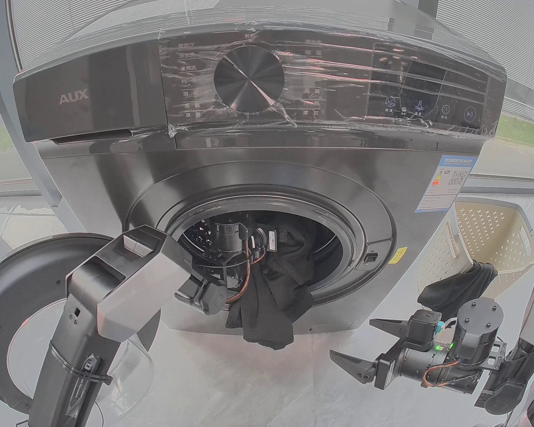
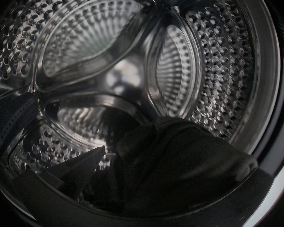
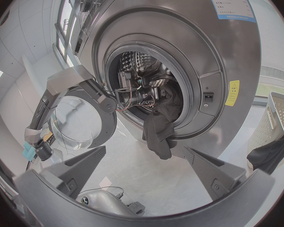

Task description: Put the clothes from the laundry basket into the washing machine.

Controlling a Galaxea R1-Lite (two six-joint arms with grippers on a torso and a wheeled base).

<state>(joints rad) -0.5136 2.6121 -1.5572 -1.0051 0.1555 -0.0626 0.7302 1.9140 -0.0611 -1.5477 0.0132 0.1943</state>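
Observation:
A grey front-loading washing machine [image 1: 101,173] has its round opening uncovered. A black garment [image 1: 279,292] lies half inside the drum and hangs over the lower rim toward the floor. My left arm reaches into the drum, where my left gripper [image 2: 148,152] stands open. One finger [image 2: 82,167] is bare, and the dark garment [image 2: 186,161] lies over the other side. My right gripper [image 1: 353,339] is open and empty, low to the right of the machine. Behind it stands the cream laundry basket [image 1: 498,232], with another black garment [image 1: 457,289] draped over its edge.
The machine's round door [image 1: 12,303] is swung wide open to the left, beside my left arm. The pale tiled floor [image 1: 249,381] in front of the machine is bare. In the right wrist view the basket [image 3: 279,114] sits far off at one edge.

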